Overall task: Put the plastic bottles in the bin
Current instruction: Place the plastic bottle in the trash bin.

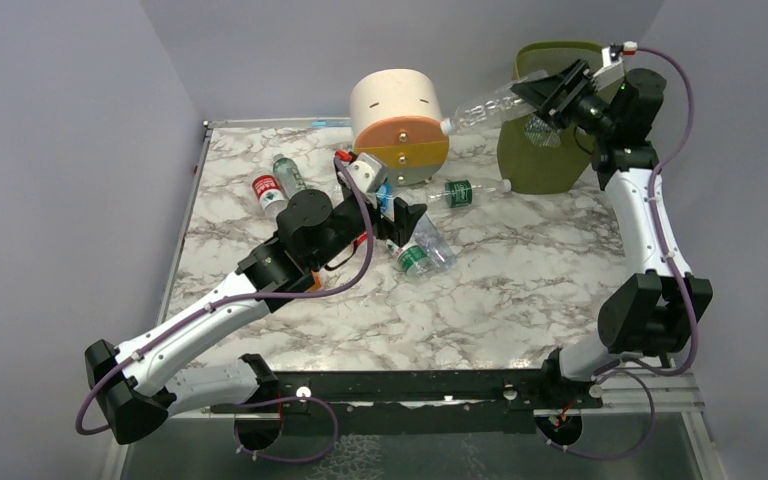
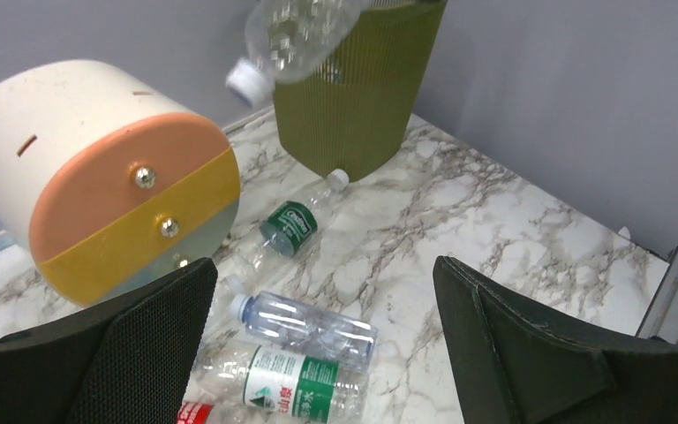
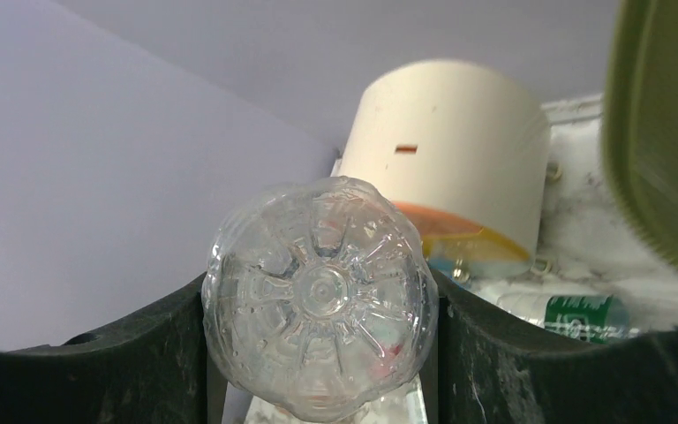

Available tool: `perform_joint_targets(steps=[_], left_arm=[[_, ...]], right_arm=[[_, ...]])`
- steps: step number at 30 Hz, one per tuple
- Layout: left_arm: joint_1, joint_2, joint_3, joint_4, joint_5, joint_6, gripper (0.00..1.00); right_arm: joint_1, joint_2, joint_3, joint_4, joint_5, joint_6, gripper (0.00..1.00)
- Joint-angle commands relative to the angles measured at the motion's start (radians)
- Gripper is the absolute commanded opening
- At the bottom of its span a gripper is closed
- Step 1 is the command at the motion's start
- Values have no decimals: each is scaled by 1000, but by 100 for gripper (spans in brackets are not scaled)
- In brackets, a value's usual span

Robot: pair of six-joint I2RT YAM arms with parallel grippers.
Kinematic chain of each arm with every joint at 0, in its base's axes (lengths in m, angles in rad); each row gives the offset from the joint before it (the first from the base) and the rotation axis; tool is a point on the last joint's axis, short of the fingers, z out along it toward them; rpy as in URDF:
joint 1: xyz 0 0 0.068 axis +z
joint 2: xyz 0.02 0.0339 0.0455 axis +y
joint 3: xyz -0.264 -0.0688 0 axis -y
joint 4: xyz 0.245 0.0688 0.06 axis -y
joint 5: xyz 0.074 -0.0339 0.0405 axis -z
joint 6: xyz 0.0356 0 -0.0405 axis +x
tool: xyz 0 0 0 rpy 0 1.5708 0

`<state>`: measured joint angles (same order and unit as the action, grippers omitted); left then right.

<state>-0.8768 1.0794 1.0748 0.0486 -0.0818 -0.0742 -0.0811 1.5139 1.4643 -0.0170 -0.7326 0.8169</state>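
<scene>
Right hand (image 1: 548,95) is closed on the base end of a clear bottle (image 1: 485,105). The bottle is held roughly level in the air, cap pointed toward the round drawer unit (image 1: 398,120), base just beside the rim of the olive mesh bin (image 1: 545,165). Left hand (image 1: 404,228) is held wide open and empty, low over a cluster of bottles (image 1: 422,252) on the marble surface (image 1: 520,280). A green-label bottle (image 1: 457,192) is seen lying near the bin's foot. A red-label bottle (image 1: 268,192) and a second green-label bottle (image 1: 288,172) are seen left of the drawer unit.
</scene>
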Motion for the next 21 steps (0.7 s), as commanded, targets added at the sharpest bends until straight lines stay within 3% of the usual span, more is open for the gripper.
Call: perform_joint_targets(steps=[1, 11, 21], left_arm=[[4, -35, -58, -49, -40, -22, 99], [7, -40, -82, -62, -45, -21, 99], [8, -21, -82, -54, -29, -27, 99]], right_arm=[[-70, 70, 129, 71, 53, 72, 61], [-260, 168, 148, 316, 52, 308, 60], [-319, 147, 184, 187, 225, 243, 61]])
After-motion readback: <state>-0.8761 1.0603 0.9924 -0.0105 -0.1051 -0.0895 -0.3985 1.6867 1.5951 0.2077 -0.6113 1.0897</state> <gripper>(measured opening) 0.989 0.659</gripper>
